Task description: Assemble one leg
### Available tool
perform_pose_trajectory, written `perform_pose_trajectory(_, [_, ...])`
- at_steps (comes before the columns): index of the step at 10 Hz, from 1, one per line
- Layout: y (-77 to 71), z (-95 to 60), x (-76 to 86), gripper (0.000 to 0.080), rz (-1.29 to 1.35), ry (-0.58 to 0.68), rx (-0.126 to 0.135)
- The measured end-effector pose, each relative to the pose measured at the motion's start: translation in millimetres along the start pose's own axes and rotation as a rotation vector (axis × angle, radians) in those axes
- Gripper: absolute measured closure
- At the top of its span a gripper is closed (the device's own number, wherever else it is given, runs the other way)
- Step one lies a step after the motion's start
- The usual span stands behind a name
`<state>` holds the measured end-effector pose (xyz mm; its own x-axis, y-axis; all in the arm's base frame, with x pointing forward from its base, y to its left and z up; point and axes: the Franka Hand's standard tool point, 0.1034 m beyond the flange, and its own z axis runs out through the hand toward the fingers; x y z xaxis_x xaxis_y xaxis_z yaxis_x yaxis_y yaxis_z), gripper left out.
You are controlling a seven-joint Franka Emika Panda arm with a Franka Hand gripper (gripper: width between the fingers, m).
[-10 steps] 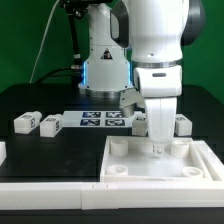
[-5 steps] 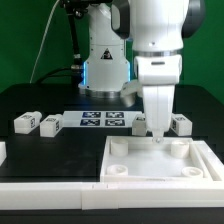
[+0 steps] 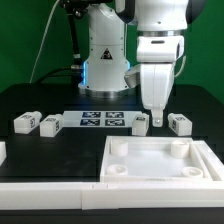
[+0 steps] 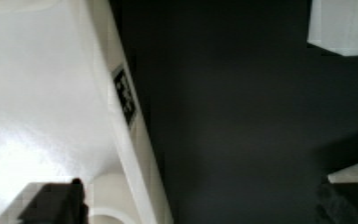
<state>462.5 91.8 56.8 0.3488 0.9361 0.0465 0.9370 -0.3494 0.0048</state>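
Four small white legs with marker tags lie on the black table: two at the exterior view's left (image 3: pixel 25 122) (image 3: pixel 50 123) and two at its right (image 3: pixel 141 123) (image 3: pixel 179 123). My gripper (image 3: pixel 157 118) hangs above the table between the two right legs, just behind the large white panel (image 3: pixel 160 162). In the wrist view the gripper (image 4: pixel 202 200) is open and empty, with dark fingertips (image 4: pixel 51 200) far apart. The panel's edge (image 4: pixel 43 100) with a tag and a corner hole shows beside one fingertip. A white piece (image 4: pixel 357 170), probably a leg, shows by the other.
The marker board (image 3: pixel 103 119) lies behind the panel, between the leg pairs. The robot base (image 3: pixel 105 60) stands at the back. A white rim (image 3: pixel 50 185) runs along the table's front. Another white shape (image 4: pixel 345 25) shows in the wrist view's corner.
The gripper has risen from the panel's far edge and moved slightly back, now hanging above the table between the two right legs. The parts have not moved.
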Motion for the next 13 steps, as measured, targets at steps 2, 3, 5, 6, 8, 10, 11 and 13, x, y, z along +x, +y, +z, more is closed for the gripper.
perform_pose_trajectory(2, [-2.8,1.0,1.2,0.0151,0.239,0.004,0.006])
perform_pose_trajectory(3, [-12.8,4.9,2.9,0.0151,0.416,-0.003,0.019])
perform_pose_trajectory(5, [-31.8,11.0,9.8,0.0151,0.674,-0.017,0.041])
perform_pose_trajectory(6, [-41.1,13.6,15.7,0.0151,0.807,-0.015,0.044])
perform_pose_trajectory(8, [-59.4,17.3,29.5,0.0151,1.017,-0.025,0.06])
perform_pose_trajectory(10, [-68.1,18.2,38.0,0.0151,0.985,-0.036,0.066])
perform_pose_trajectory(11, [-68.6,18.1,35.5,0.0151,0.985,-0.071,0.082])
perform_pose_trajectory(13, [-70.5,18.3,34.2,0.0151,0.984,-0.096,0.094])
